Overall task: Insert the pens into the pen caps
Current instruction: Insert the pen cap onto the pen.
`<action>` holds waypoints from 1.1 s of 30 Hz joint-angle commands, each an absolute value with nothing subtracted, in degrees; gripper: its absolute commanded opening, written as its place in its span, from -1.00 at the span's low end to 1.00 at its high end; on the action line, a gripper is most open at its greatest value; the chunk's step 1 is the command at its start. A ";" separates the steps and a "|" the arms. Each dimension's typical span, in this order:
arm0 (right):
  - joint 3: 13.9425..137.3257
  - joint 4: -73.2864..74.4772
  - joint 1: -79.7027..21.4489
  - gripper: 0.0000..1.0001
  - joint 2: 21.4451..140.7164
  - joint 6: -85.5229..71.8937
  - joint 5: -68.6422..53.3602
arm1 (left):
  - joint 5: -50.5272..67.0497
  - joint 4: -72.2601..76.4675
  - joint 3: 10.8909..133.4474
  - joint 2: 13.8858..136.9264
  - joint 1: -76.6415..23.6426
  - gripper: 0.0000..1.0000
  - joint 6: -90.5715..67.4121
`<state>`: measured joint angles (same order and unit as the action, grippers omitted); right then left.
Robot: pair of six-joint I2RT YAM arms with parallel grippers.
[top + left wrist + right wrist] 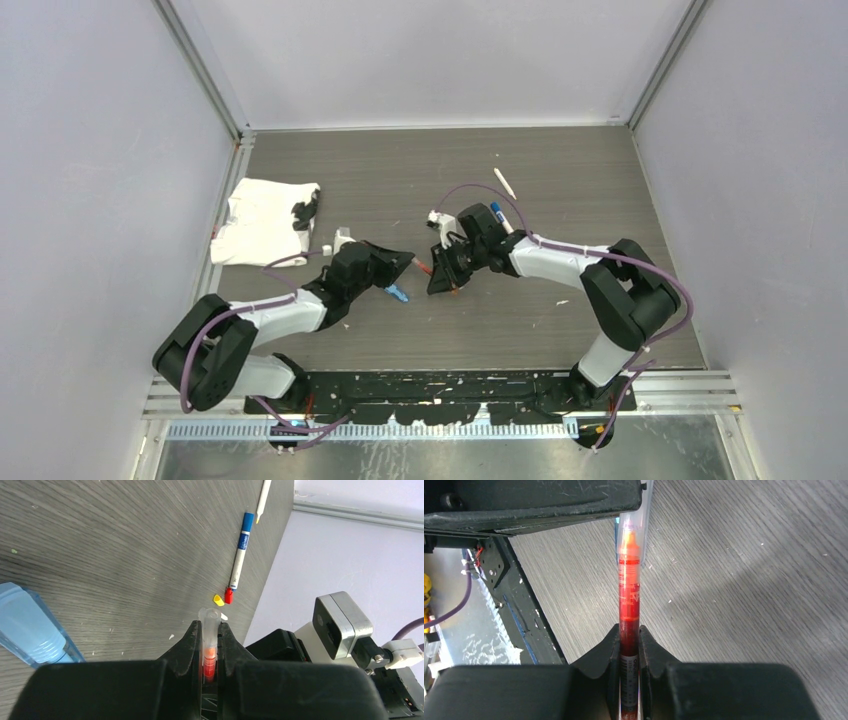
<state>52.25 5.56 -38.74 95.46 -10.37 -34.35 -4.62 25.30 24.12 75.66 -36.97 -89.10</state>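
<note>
My right gripper is shut on a red pen low on its barrel. The pen's orange-red tip sits inside a clear pen cap. That pen cap is pinched in my shut left gripper, and the red tip shows through it. In the top view the left gripper and right gripper face each other at mid-table with the pen between them. A blue-ended pen, a white pen, a red cap and a yellow cap lie beyond.
A light-blue oblong piece lies on the table just on the near side of my left gripper. A crumpled white cloth sits at the table's left edge. Walls close in the table on three sides.
</note>
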 commanded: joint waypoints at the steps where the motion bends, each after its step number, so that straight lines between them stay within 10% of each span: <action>1: 54.23 3.16 -37.81 -0.98 92.05 -7.86 -37.98 | -3.58 27.62 24.86 73.51 -37.71 -0.99 -87.70; 20: 47.91 -10.27 -32.30 -0.98 85.96 -10.58 -46.06 | 1.91 33.35 26.52 72.51 -41.78 -0.97 -82.55; 33: 47.79 -12.06 -30.12 -0.98 83.73 -12.07 -57.10 | 2.89 34.90 28.01 67.79 -42.45 -0.47 -78.08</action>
<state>46.59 -3.51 -30.37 87.22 -11.27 -53.08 -3.40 34.13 26.11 70.67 -40.29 -80.77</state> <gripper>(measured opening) 0.193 0.226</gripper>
